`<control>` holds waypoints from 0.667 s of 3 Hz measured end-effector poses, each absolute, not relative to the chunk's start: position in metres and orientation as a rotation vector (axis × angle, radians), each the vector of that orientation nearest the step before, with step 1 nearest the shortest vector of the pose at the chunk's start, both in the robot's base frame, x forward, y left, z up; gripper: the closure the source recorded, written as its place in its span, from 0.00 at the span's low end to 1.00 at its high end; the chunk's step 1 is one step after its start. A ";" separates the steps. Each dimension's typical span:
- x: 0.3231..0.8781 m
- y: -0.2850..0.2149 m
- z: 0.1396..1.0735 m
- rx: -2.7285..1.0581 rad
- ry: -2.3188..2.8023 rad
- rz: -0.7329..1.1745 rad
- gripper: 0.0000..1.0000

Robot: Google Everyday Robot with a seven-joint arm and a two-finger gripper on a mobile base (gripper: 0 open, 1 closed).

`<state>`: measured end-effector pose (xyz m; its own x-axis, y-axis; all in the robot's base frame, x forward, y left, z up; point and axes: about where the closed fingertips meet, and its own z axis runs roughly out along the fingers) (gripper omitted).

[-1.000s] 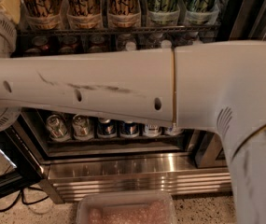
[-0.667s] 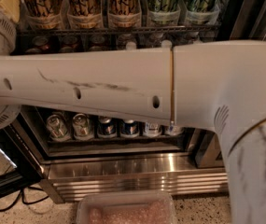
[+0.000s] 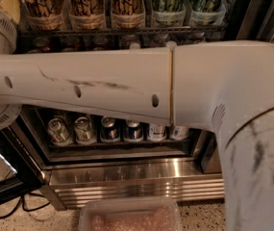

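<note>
Mostly arm [image 3: 127, 85] blocks fridge cans [image 3: 110, 129]; hand off-frame, perhaps left, state untellable.

Small cans [image 3: 110, 129] line the lower fridge [image 3: 136, 177] shelf; tall cans [image 3: 127, 4] stand above. A tub [image 3: 127, 218] sits on the floor below; the gripper is out of view.

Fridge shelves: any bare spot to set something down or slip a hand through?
The lower can row is packed; the arm blocks the middle. Bare floor lies left of the plastic tub, below the steel grille. The gripper is out of view.
</note>
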<state>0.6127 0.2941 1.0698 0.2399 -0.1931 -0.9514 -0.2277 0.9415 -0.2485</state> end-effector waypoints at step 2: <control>0.622 0.290 1.070 -0.359 1.341 0.007 0.60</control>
<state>0.6222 0.2900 1.0696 0.2359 -0.1994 -0.9511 -0.2098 0.9452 -0.2502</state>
